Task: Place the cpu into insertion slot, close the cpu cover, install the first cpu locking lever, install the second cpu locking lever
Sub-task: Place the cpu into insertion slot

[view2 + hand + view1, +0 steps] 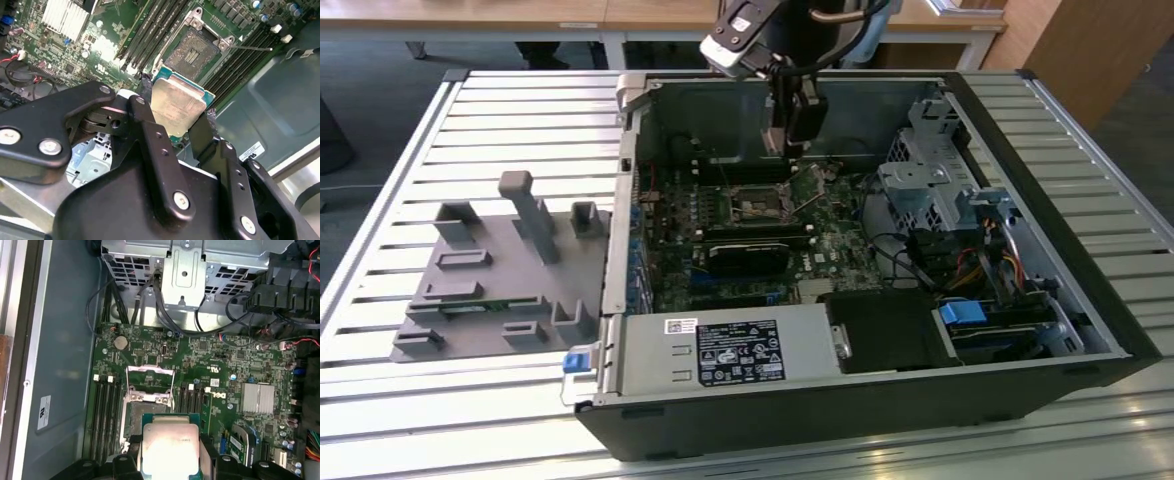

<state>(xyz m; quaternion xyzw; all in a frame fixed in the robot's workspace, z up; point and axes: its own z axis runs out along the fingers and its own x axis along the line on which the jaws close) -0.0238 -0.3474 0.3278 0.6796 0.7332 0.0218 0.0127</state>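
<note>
Here the black pincer clasps the flat, silvery square cpu by its edges.

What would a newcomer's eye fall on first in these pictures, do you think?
Most striking is the silvery cpu clamped between the jaws of the gripper, held over the motherboard close to the bare insertion slot. In the exterior view, the arm reaches down into an open computer case lying on a slatted table, with a grey fixture on the exterior view's left.
</note>
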